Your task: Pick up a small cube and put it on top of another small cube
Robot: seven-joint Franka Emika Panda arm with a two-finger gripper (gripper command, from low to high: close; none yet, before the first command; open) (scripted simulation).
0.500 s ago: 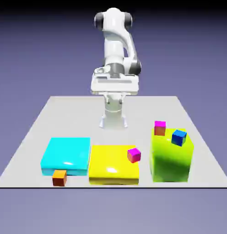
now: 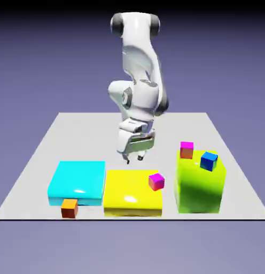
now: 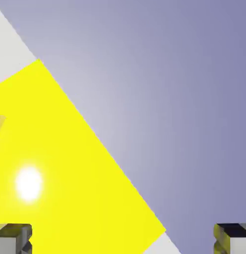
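2 magenta-topped cubes (image 2: 187, 150) (image 2: 156, 182) sit on the green (image 2: 199, 187) and yellow (image 2: 129, 195) blocks.

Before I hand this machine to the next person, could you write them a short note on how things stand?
End effector: open and holding nothing, above the table near the rear of the yellow block.
Orange-topped cube: at the table's near edge, in front of the cyan block.
Blue cube: on top of the green block, by a magenta-topped cube.
Done: no stacking yet.
Left: pick up the orange-topped cube, set it on the blue one, let go.
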